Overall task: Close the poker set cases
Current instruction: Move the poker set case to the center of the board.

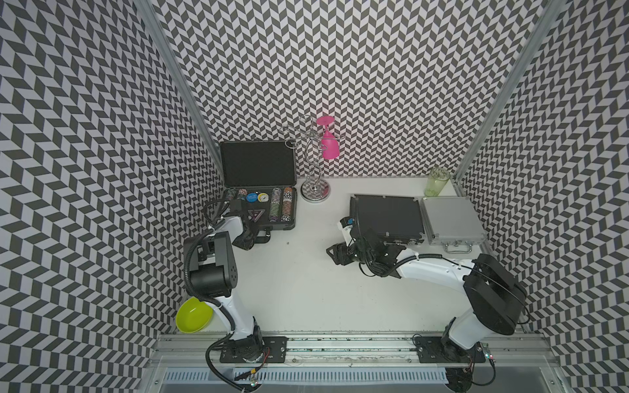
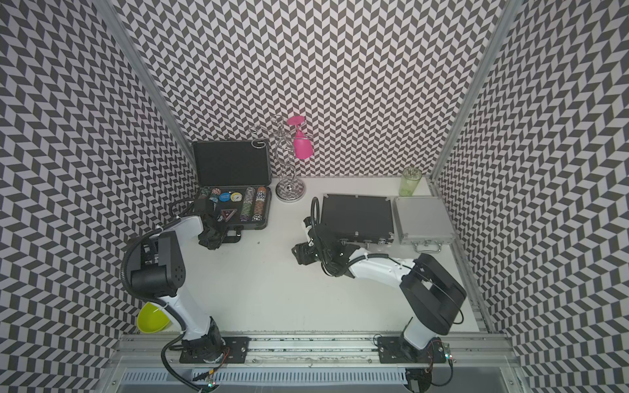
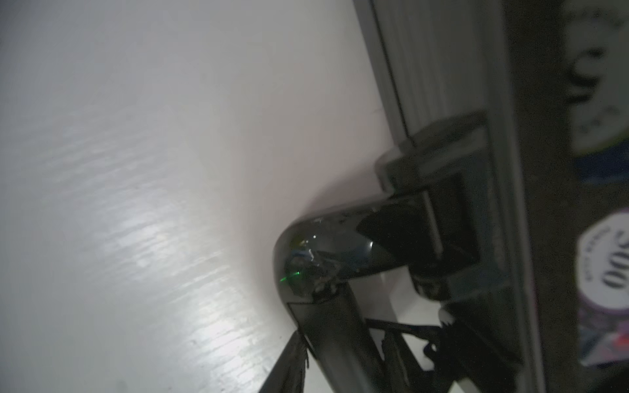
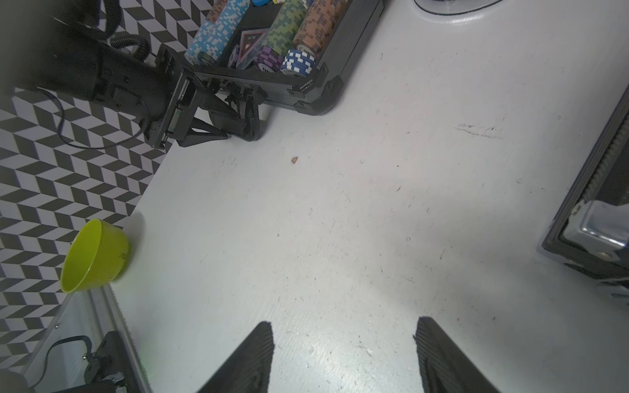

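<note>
We see the large dark-grey case [image 1: 257, 163] standing wide open in the far left corner of the worktop [image 1: 306, 296]. Its lid is upright against the patterned wall, and rows of colourful chips [image 1: 276, 208] lie in its tray. Its black handle [image 1: 263, 237] juts from the near edge. The flat black case [image 1: 388, 216] lies shut right of centre. The small silver case [image 1: 451, 219] lies shut just beside it, on its right.

A chrome glass stand [image 1: 315, 194] rises just right of the open case, with a pink glass [image 1: 329, 146] hanging upside down from it. A green tumbler [image 1: 438, 182] stands behind the silver case. A lime bowl [image 1: 193, 314] sits at the near left edge, by the left arm, and that arm leans over the front left part of the open tray.

The left jaws are clenched around the black handle. In the left wrist view we find a finger [image 3: 292, 364] on either side of its bar. The right jaws are spread wide and hold nothing. They hover over bare worktop, just off the flat black case's near left corner.
</note>
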Action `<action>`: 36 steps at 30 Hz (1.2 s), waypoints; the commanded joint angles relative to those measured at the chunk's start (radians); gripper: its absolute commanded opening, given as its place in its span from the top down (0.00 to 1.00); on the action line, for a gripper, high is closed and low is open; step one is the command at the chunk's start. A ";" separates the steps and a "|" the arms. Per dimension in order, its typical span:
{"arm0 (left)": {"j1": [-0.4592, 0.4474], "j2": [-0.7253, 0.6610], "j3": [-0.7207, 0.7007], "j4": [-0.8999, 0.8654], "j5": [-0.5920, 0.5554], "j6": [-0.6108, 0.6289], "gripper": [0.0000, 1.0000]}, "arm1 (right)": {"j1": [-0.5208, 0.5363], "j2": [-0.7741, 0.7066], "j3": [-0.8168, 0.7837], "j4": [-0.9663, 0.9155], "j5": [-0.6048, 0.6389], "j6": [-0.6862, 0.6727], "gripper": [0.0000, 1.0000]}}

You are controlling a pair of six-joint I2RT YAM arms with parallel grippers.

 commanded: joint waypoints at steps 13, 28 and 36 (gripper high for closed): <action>-0.052 -0.209 -0.338 -0.058 0.007 -0.077 0.78 | -0.003 -0.158 -0.014 -0.031 0.027 0.006 0.33; -0.111 -0.448 -0.518 -0.054 0.019 -0.250 0.74 | -0.001 -0.205 -0.020 -0.063 0.045 0.020 0.33; -0.219 -0.524 -0.559 -0.072 -0.033 -0.299 0.69 | -0.001 -0.225 -0.019 -0.076 0.050 0.022 0.33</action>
